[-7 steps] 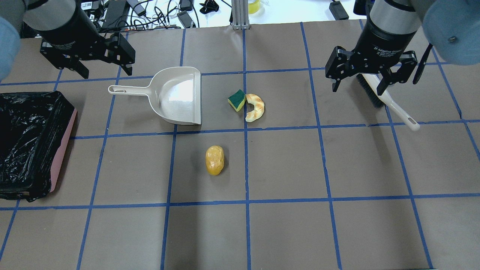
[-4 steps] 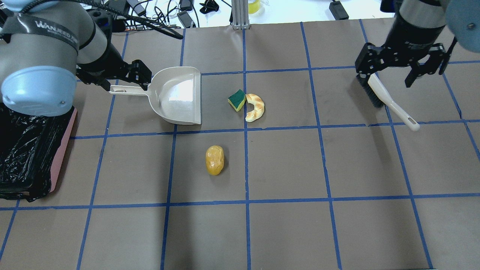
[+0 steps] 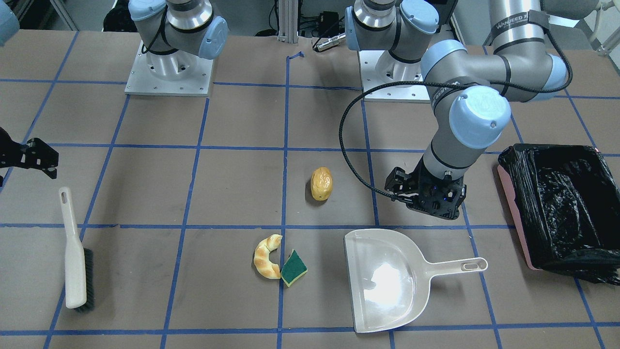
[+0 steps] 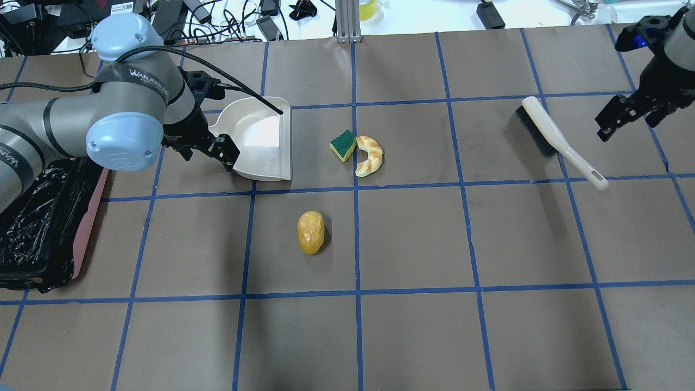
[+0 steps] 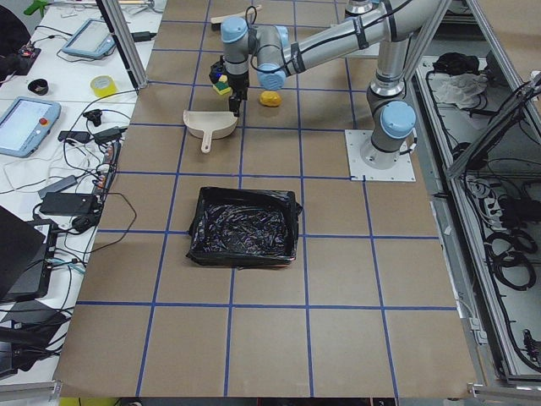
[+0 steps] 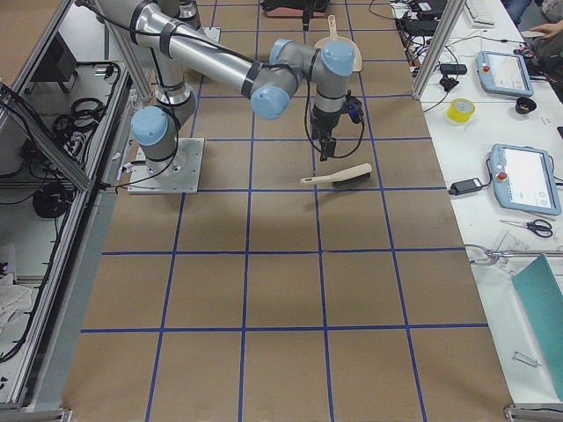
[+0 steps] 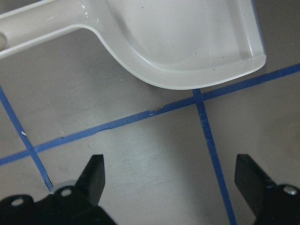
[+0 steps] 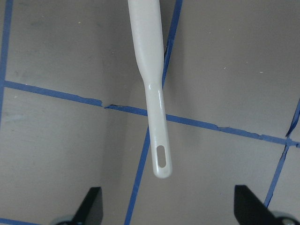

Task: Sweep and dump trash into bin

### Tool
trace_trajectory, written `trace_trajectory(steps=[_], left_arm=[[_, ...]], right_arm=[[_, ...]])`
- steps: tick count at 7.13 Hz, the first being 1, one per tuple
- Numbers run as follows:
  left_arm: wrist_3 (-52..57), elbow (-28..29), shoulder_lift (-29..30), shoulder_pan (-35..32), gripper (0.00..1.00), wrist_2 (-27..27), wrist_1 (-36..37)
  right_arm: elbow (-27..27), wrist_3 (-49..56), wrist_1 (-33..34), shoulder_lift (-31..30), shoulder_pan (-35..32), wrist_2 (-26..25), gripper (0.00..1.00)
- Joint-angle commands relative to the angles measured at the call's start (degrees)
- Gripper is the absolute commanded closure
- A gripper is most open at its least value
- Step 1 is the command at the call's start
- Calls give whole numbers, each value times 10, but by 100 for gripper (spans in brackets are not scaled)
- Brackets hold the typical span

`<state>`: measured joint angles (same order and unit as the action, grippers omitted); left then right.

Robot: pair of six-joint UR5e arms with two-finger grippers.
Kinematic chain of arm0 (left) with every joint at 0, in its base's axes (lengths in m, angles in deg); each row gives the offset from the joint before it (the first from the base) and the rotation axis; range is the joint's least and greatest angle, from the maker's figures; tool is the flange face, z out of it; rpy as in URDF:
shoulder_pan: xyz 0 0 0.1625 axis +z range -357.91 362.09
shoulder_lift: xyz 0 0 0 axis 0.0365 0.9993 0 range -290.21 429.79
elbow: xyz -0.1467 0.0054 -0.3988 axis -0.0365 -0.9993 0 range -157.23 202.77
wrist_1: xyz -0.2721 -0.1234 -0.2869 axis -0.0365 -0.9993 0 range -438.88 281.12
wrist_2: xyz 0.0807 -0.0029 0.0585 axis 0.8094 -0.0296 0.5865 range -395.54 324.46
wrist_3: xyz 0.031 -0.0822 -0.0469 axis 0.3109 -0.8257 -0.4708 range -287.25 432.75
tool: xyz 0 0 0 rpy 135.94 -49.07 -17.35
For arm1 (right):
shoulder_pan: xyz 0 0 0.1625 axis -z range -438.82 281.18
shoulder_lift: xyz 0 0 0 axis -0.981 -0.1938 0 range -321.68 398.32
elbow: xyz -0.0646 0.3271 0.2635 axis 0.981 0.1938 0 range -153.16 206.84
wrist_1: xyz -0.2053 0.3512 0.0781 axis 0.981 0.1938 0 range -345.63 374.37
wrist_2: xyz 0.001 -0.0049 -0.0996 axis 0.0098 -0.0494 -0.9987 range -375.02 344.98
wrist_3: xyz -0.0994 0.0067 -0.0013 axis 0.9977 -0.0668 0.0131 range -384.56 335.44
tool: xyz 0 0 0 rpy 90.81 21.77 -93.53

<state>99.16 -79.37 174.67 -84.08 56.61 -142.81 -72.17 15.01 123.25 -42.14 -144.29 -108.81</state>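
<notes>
The potato (image 4: 310, 232) lies alone near the table's middle. The croissant (image 4: 370, 156) and sponge wedge (image 4: 342, 145) touch each other right of the off-white dustpan (image 4: 266, 141). The bin (image 4: 89, 217) with its black bag stands at the left edge. My left gripper (image 4: 209, 149) is open and empty, well above the dustpan's handle side; in the left wrist view its fingers (image 7: 96, 176) straddle bare table below the pan (image 7: 187, 42). My right gripper (image 4: 630, 119) is open and empty, right of the brush (image 4: 548, 133). The brush handle (image 8: 154, 93) points at it.
The front-facing view shows the potato (image 3: 321, 184), croissant (image 3: 266, 257), sponge (image 3: 293, 268), dustpan (image 3: 387, 281), brush (image 3: 75, 261), bin (image 3: 513, 213) and both grippers (image 3: 426, 203) (image 3: 19, 162). Cables and devices lie beyond the far table edge (image 4: 217, 21).
My left arm swung right and down over the dustpan handle. My right gripper moved right, off the brush head, to beyond the brush. Nothing was grasped; the trash stayed put.
</notes>
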Motion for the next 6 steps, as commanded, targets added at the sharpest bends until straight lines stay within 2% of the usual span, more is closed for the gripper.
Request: trace_trajectory(steps=[1,2,4,5,6], left_arm=[[261,16,46,10,0,66,62],[354,45,59,10,0,102,48],[647,92,98,11,0,107,39],[681,102,116,12,0,97,42],[719,107,128,17,3,58,53]], right_arm=[[-88,38,114,18,12,7,0],[-101,39,141,35,12,6,0],[-101,39,163,71,12,6,0],[-102,38,165,79,12,7,0],[-102,37,166,85,12,8,7]])
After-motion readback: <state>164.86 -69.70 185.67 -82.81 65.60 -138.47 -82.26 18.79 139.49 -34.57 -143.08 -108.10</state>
